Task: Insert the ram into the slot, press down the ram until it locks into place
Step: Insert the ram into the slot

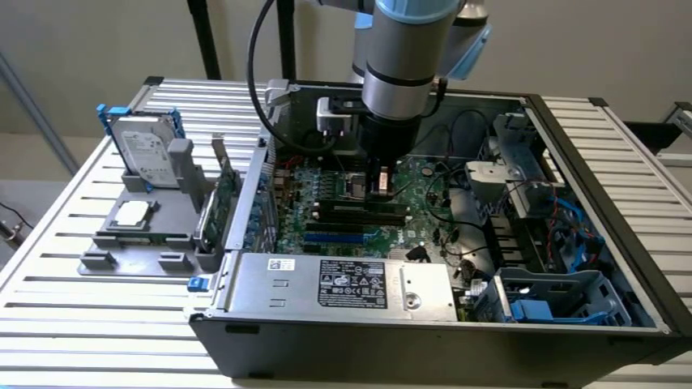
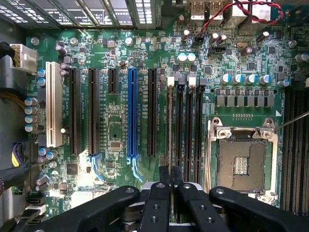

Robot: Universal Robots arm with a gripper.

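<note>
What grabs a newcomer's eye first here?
The grey robot arm reaching down into the open PC case on the slatted table. In the wrist view, the bright blue slot stands out on the green board, with the shut gripper at the black memory slots.

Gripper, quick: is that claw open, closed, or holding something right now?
Gripper: closed, pinching the ram edge-on.

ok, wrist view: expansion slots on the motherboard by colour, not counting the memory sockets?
White expansion slot: 1
Black expansion slots: 4
Blue expansion slot: 1
Total: 6
</note>
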